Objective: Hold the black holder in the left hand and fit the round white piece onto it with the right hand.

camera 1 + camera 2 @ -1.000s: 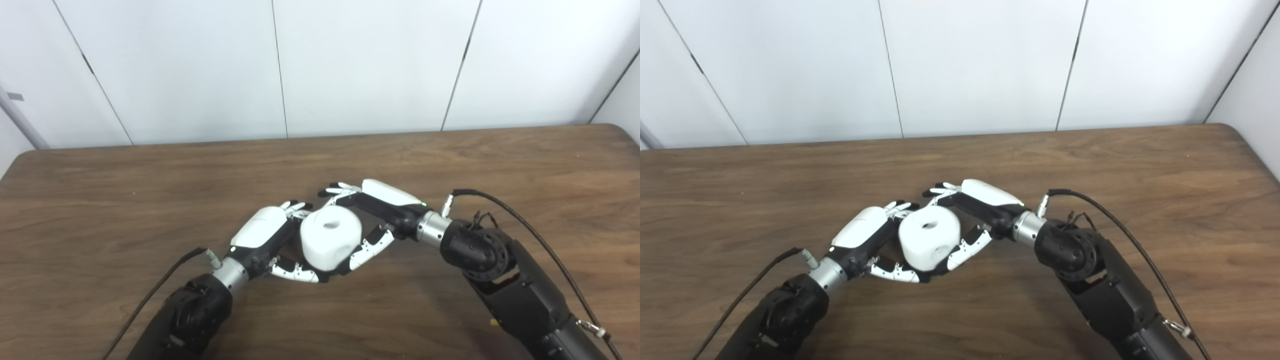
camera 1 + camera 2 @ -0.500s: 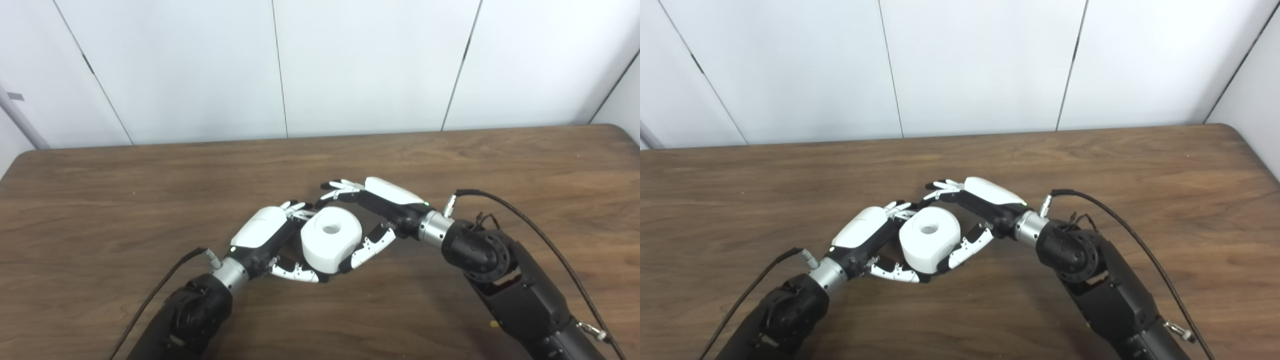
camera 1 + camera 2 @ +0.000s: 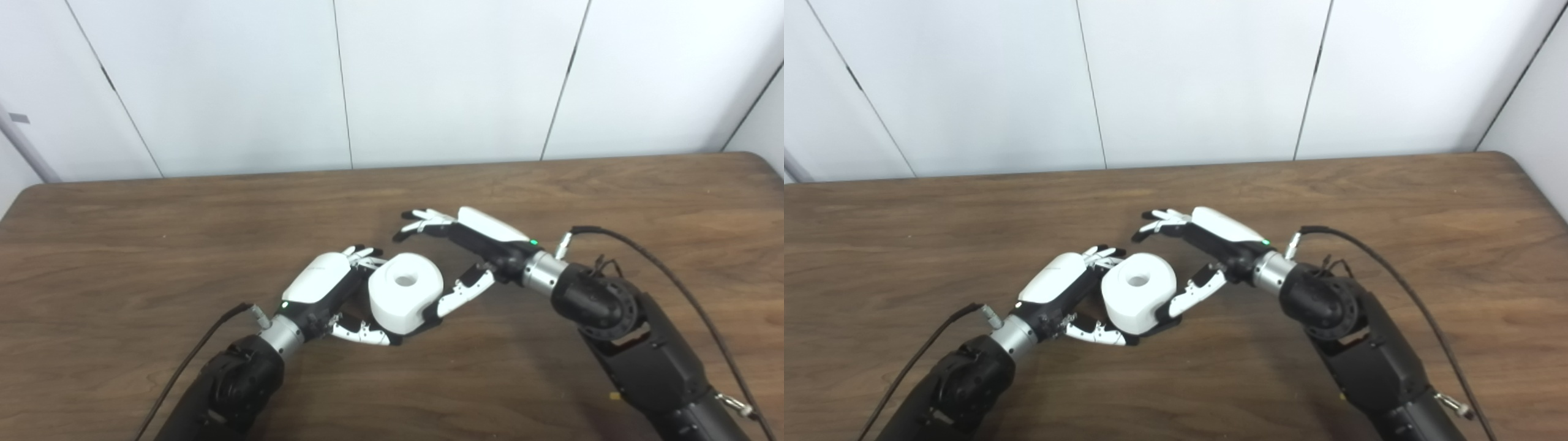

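A: Left eye view, mid-desk. Round white piece (image 3: 405, 293) with a centre hole facing up, sitting low over the brown desk (image 3: 122, 245), roughly centre and toward the near side.

B: And the left robot hand (image 3: 334, 294)?

A: Wrapped around the piece's left and near sides; thumb reaches under its near edge, fingers up against the far-left rim. Gripping. A sliver of black shows beneath the piece at its near-right base; cannot tell whether that is the black holder or part of a hand.

B: Right robot hand (image 3: 465, 257)?

A: Spread wide. Upper fingers (image 3: 419, 222) stretched out to the far side of the piece, clear of it. Thumb (image 3: 459, 294) reaches down-left, its tip at or just beside the piece's right wall; contact cannot be confirmed. Holds nothing.

B: Right eye view agree?

A: Same layout. Open gap visible between the right robot hand's upper fingers and the white rim.
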Robot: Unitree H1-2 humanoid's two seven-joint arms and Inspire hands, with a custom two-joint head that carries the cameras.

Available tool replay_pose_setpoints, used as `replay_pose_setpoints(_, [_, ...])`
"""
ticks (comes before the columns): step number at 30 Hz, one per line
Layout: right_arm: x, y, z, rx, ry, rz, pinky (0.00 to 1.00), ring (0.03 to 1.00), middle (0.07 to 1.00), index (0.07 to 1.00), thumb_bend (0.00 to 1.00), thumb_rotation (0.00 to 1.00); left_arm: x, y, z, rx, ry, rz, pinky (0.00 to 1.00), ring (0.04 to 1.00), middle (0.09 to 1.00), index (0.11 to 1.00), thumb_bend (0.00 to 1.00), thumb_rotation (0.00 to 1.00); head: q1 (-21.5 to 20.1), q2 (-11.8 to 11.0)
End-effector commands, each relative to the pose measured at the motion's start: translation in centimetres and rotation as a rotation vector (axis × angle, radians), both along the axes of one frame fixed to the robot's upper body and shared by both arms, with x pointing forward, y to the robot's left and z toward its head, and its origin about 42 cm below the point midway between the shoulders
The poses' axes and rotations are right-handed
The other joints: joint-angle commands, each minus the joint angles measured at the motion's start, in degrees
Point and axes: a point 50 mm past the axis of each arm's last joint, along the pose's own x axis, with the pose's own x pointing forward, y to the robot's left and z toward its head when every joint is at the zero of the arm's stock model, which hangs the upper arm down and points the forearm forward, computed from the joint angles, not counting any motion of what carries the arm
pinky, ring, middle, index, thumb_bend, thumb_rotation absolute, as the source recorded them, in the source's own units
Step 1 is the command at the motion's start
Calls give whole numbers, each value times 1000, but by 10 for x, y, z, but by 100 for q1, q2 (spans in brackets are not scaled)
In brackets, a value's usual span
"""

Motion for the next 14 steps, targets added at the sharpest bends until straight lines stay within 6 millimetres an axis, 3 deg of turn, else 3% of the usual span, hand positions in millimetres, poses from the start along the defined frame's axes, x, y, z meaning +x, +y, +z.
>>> replay_pose_setpoints(1, [0, -10, 19, 27, -55, -6, 941, 1000, 975, 880, 883, 313, 11, 10, 12, 3, -53, 17, 1000, 946, 811, 481, 525, 54, 16, -2])
replay_pose_setpoints(8, [-12, -32, 18, 36, -51, -39, 945, 1000, 995, 913, 916, 353, 9, 14, 10, 16, -42, 27, 1000, 941, 813, 481, 524, 54, -8, 3])
replay_pose_setpoints(14, [-12, -42, 18, 84, -46, -73, 980, 1000, 1000, 913, 869, 618, 11, 23, 11, 8, -46, 36, 1000, 931, 807, 481, 524, 53, -39, -38])
